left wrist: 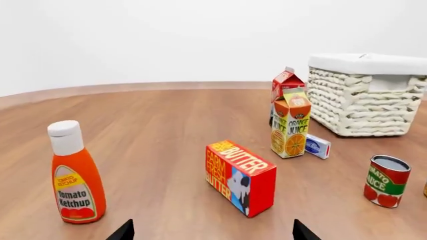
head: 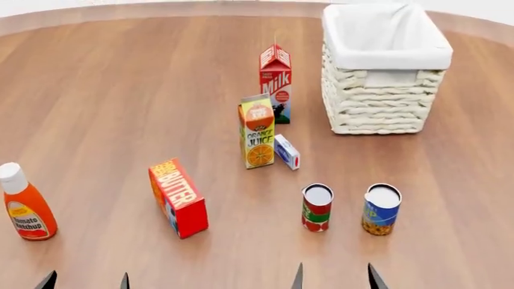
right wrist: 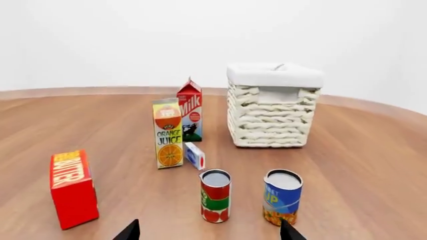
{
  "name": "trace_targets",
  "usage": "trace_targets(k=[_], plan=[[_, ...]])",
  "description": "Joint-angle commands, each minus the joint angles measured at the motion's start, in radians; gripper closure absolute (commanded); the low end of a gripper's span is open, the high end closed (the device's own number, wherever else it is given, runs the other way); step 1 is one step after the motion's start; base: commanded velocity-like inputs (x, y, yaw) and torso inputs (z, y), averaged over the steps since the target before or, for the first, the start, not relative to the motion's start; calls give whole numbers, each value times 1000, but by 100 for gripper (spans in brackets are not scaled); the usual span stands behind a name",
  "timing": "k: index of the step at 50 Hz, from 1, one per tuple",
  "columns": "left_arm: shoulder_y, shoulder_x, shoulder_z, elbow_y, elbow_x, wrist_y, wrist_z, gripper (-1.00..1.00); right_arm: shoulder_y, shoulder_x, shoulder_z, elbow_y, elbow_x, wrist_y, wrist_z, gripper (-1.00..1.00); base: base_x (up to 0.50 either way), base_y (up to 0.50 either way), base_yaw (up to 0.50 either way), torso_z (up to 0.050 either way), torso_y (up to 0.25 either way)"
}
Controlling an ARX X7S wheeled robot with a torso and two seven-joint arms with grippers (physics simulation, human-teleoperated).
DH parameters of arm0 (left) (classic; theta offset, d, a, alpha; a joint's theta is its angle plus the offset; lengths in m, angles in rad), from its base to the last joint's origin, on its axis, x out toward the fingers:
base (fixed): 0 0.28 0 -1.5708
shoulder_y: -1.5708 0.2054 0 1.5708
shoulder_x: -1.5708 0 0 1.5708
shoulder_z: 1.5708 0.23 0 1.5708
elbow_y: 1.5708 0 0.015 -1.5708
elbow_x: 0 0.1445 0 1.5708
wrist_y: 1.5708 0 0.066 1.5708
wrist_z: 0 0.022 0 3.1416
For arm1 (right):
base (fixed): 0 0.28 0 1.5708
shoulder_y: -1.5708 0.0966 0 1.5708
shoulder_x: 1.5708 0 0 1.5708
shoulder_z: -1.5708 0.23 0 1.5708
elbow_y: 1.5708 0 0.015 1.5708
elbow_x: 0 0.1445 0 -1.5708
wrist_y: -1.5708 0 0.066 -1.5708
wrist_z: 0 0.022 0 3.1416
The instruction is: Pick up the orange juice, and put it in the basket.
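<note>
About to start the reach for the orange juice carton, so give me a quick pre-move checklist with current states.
1. Yellow-and-orange gable-top orange juice carton upright: ok.
2. Neither the left gripper nor the right gripper holds anything, both open: ok.
3. Clearance around the carton: not ok. The red-and-white milk carton stands close behind and a small white-and-blue box lies right beside it.
4. Right arm's path: not ok. The red-and-green can and the blue-and-yellow can stand between that gripper and the carton.
5. Cream woven wicker basket open and empty: ok.
</note>
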Motion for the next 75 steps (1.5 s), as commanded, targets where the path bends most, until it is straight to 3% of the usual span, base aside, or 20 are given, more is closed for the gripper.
trace_targets(k=[1,75], plan=[[-2,-17,20,0,-17,2,-20,-100,8,16,-17,-11,20,12,15,-100,273,0,0,0,0],[-10,-82,98,-4,-83,14,-96,-100,9,83,-98,-63,76,21,94,-100,304,0,0,0,0]])
